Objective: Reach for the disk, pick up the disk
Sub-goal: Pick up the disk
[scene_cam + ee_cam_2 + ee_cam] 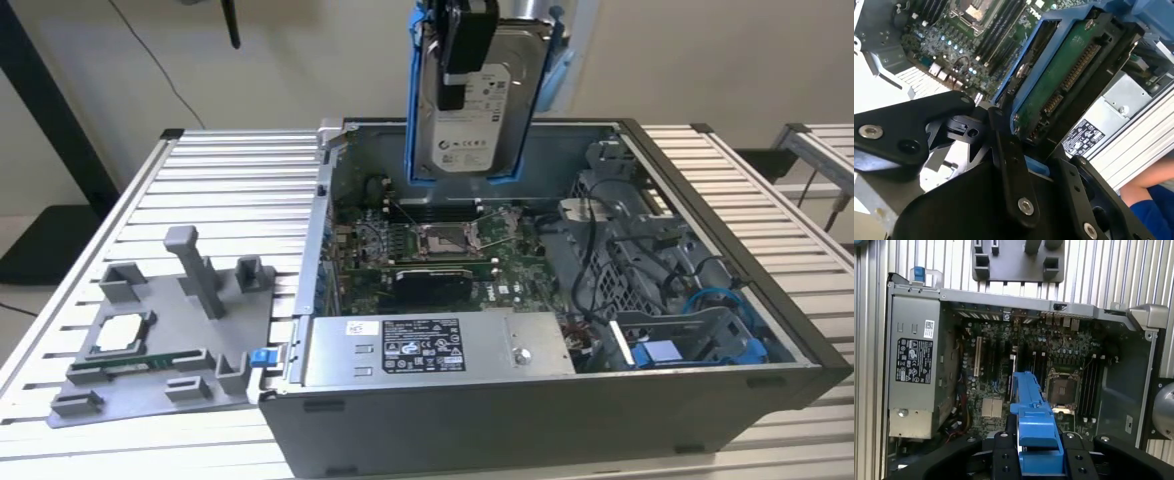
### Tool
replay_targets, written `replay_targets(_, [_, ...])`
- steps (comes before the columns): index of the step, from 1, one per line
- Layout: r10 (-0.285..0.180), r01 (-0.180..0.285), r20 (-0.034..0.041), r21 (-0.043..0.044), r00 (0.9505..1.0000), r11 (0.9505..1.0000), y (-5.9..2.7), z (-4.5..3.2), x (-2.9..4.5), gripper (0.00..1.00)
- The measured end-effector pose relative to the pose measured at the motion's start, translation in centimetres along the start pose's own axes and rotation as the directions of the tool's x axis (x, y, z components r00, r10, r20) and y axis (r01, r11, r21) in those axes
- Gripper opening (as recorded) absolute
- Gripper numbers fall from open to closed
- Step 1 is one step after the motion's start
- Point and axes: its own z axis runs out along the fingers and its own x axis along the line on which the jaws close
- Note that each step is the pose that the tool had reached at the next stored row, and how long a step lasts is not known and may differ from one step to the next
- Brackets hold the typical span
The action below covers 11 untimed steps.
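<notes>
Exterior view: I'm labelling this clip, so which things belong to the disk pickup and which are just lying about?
Job:
disk, hanging upright above the open case
gripper, fingers shut on its blue frame

Lying about:
computer case
grey fixture tray
power supply
slatted table

Tool (1019, 150): mostly matte black, built of flat, rounded link plates joined at pivots by silver socket-head screws. In the second wrist view, a broad link (909, 130) carried one silver screw and a dark bore; a narrow link (1014, 175) carried another screw. In the first wrist view, the black fingers (1004, 455) showed small paired holes.
</notes>
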Motion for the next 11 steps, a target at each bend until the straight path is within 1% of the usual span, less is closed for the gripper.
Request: replay_targets(11, [0.002, -0.002, 0.0, 0.0001, 1.0, 1.0, -0.41, 0.45, 1.78, 0.0])
